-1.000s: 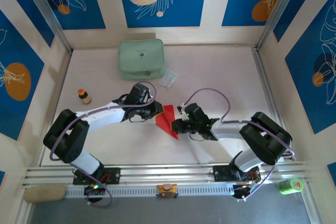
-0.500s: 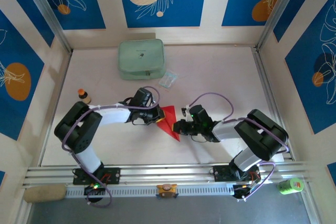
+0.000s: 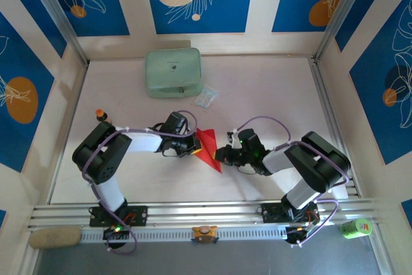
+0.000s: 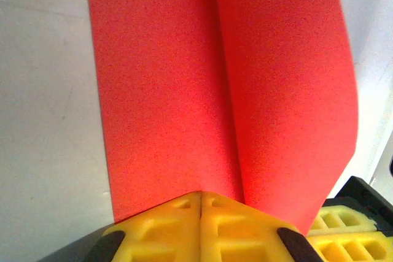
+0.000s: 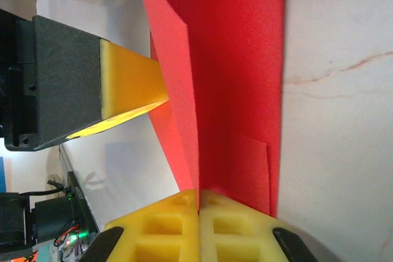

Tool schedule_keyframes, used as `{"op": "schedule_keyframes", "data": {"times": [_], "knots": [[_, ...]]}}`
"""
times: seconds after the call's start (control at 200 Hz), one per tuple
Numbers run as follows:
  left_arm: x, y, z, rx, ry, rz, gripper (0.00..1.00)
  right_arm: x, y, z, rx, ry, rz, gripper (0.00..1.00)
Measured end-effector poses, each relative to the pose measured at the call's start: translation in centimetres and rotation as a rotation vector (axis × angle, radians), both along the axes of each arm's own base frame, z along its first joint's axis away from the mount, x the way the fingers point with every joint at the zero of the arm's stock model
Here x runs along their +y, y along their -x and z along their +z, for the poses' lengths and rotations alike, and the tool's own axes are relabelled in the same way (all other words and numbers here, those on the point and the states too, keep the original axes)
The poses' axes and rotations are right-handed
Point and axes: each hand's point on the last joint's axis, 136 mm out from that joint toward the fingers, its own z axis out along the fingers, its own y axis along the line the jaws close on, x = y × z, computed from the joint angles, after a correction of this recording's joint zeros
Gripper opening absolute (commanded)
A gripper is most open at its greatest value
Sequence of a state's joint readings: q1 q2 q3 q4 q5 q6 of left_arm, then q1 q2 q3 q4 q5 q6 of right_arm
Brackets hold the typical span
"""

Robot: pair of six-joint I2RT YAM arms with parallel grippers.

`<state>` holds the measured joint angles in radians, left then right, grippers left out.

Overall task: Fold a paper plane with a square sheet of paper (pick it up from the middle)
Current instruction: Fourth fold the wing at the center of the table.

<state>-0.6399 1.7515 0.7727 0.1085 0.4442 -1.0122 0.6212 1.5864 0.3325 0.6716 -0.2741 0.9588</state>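
Paper plane point(image 3: 207, 146): bright red, folded along a long centre crease, its point toward the near edge; it sits mid-desk between the two pincers.
Left pincer point(image 4: 201, 197): yellow fingers pressed together, clamping the plane's left edge.
Right pincer point(image 5: 198, 197): jaws closed, gripping the plane's right side.
Desk point(image 3: 277, 94): pale, marbled.
Far side: pale green pouch point(image 3: 172, 72), with a small clear packet point(image 3: 206, 98) just beside its near right corner.
Left edge: small bottle point(image 3: 101, 114) by the left arm's elbow.
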Motion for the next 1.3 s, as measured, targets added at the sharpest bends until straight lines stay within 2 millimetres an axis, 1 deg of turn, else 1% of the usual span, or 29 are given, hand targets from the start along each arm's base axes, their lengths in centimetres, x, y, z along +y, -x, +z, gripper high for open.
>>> {"op": "schedule_keyframes", "data": {"times": [0.265, 0.45, 0.605, 0.805, 1.01, 1.3], "knots": [[0.0, 0.0, 0.0, -0.008, -0.007, -0.014, 0.08, 0.0, -0.1, 0.4, 0.006, -0.03, 0.01, 0.07], [0.0, 0.0, 0.0, -0.007, -0.013, -0.02, 0.08, -0.3, -0.1, -0.5, 0.041, -0.031, 0.011, 0.06], [0.0, -0.1, 0.0, -0.009, -0.028, -0.029, 0.09, -0.3, -0.1, -0.5, 0.056, -0.05, 0.013, 0.06], [0.1, -0.1, 0.1, -0.016, -0.052, -0.04, 0.12, -0.4, -0.2, -0.5, 0.073, -0.07, 0.017, 0.07], [-0.3, -0.7, 0.6, -0.039, -0.048, -0.049, 0.15, -0.2, -0.1, -0.4, 0.094, -0.091, 0.034, 0.06], [-1.6, -1.3, 1.9, -0.085, 0.014, -0.062, 0.16, -0.4, -0.2, -0.4, 0.104, -0.097, 0.033, 0.06]]}}
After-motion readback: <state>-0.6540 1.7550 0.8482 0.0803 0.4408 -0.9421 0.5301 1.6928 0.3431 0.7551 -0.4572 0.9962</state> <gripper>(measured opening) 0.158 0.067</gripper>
